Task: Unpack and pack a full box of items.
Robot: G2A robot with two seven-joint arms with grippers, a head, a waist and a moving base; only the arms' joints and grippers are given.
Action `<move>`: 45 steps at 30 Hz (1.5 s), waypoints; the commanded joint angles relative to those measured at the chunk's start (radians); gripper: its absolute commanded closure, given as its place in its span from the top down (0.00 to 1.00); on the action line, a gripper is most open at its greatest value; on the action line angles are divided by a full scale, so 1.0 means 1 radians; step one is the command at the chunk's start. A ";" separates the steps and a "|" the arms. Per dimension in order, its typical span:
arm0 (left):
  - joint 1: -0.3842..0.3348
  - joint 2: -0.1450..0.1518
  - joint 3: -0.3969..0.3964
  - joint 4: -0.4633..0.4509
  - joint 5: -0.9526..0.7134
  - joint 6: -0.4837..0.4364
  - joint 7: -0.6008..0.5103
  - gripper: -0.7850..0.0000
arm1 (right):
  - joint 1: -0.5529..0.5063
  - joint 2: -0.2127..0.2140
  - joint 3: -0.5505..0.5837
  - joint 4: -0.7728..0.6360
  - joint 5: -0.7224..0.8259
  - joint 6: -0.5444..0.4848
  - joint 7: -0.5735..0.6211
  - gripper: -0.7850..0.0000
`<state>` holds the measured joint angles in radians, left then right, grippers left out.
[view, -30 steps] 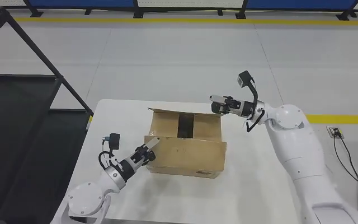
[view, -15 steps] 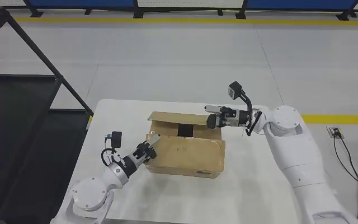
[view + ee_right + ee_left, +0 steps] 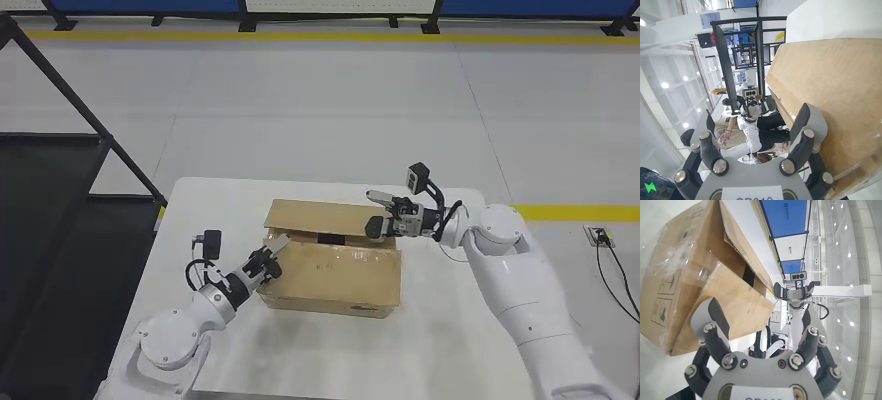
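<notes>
Closing appears nearly finished: your left gripper and right gripper, jaws apart, meet the brown cardboard box's flaps.

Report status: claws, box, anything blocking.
Left claw open at near flap. Right claw open against far flap. Box nearly shut, thin gap between flaps. No obstruction seen.

The white counter has one brown cardboard box sitting on it, near the middle.
</notes>
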<state>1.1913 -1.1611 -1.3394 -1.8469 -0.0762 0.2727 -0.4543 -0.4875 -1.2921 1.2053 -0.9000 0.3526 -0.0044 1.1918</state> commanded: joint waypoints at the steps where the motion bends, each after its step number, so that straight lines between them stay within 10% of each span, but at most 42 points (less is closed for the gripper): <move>1: -0.012 -0.002 0.015 0.011 0.007 0.001 0.009 1.00 | 0.002 -0.001 -0.009 0.001 -0.001 0.011 -0.003 1.00; 11: -0.035 -0.010 0.022 0.024 -0.021 -0.008 0.053 1.00 | -0.037 0.010 -0.040 -0.048 -0.069 0.030 0.000 1.00; 21: 0.103 0.007 -0.236 -0.008 -0.132 -0.026 0.100 1.00 | -0.068 0.022 -0.050 -0.102 -0.125 -0.001 -0.019 1.00; 34: 0.107 0.007 -0.231 -0.002 -0.131 -0.027 0.097 1.00 | -0.068 0.022 -0.050 -0.102 -0.125 -0.001 -0.019 1.00; 45: 0.088 -0.016 -0.178 0.184 -0.329 -0.004 0.167 1.00 | -0.096 0.027 -0.048 -0.147 -0.121 0.007 -0.054 1.00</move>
<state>1.2884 -1.1754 -1.5234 -1.6853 -0.3806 0.2684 -0.2797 -0.5828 -1.2663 1.1562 -1.0445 0.2298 0.0035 1.1392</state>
